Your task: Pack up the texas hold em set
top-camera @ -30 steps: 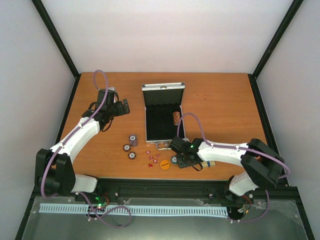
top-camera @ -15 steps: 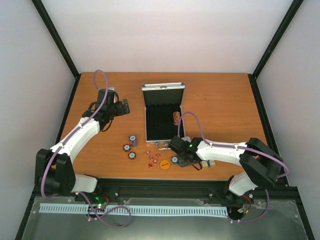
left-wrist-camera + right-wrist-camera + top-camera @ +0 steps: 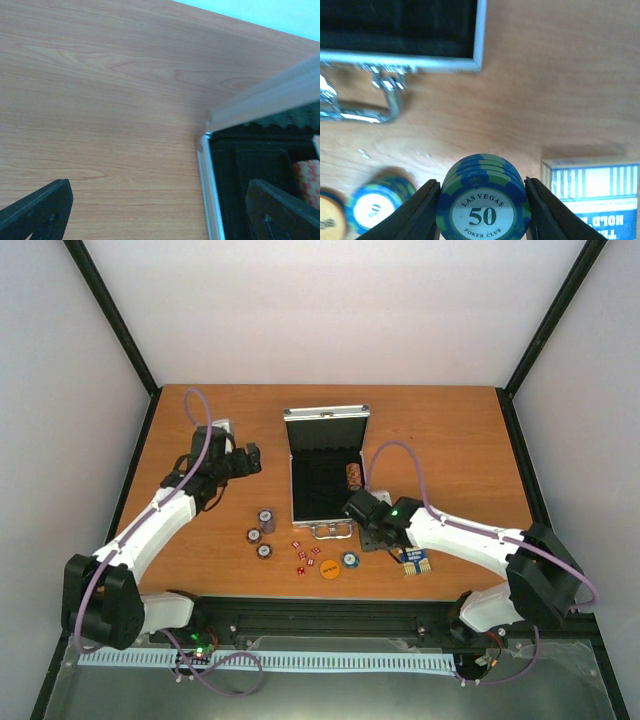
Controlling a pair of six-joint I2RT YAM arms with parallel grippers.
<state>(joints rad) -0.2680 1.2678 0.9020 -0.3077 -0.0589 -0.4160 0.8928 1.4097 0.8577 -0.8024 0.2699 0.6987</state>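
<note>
The silver case (image 3: 325, 480) lies open, lid (image 3: 327, 416) upright at the back, with a chip stack (image 3: 352, 477) inside at the right. My right gripper (image 3: 364, 524) hovers just off the case's front right corner, shut on a stack of blue-green "50" chips (image 3: 483, 182), which sits between its fingers (image 3: 415, 210). One short blue chip (image 3: 349, 560) stack lies on the table beside the orange disc (image 3: 329, 568). Red dice (image 3: 305, 555) and three chip stacks (image 3: 264, 530) lie left of it. The card deck (image 3: 415, 561) lies to the right. My left gripper (image 3: 246, 457) is open and empty left of the case.
The case handle (image 3: 390, 95) and front right corner (image 3: 479, 52) lie ahead of the held chips. The deck (image 3: 592, 192) is close on the right, and the other blue chip (image 3: 375, 205) stack and orange disc (image 3: 327, 222) are on the left. The case's left rim (image 3: 207, 195) lies ahead of the left fingers.
My right gripper has lifted the blue chip stack off the table near the orange disc and moved back toward the case, uncovering the deck. My left arm shifted slightly.
</note>
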